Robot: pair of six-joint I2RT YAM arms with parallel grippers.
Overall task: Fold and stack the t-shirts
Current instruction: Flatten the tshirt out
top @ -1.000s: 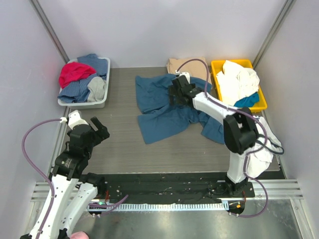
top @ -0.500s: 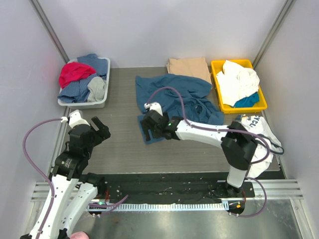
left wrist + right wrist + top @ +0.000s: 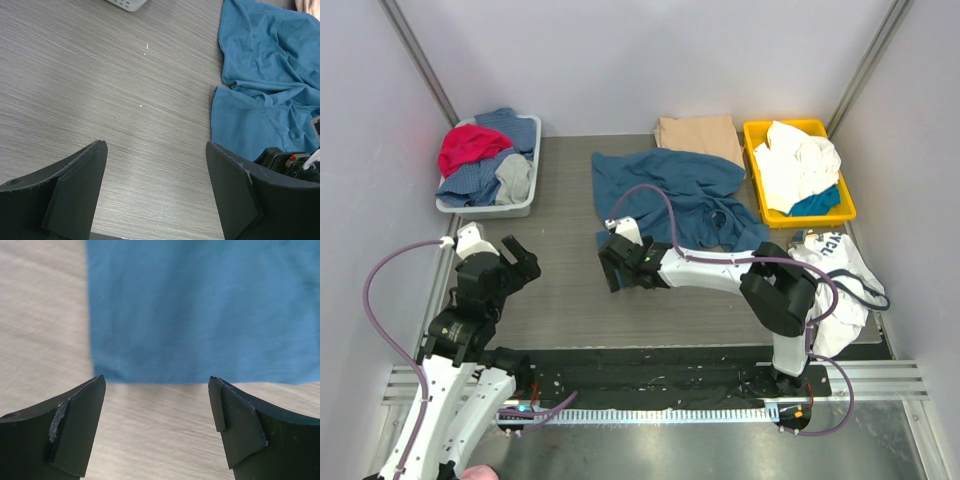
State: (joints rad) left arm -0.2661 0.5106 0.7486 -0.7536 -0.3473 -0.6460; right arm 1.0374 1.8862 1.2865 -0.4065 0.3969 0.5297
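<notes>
Currently right gripper (image 3: 157,385) is seen spread wide, nothing pinched. Corner of dark teal-blue t-shirt (image 3: 200,305) is laid flat on table (image 3: 45,315) just ahead of its fingertips. Likewise left gripper (image 3: 157,150) is held spread and empty over bare table, same shirt found ahead and to its right. Tan-beige t-shirt (image 3: 695,135) is seen folded beyond teal one, well apart from both tools.

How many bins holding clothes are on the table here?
2. A grey bin at the far left, and a yellow bin at the far right beside the folded tan shirt.
</notes>
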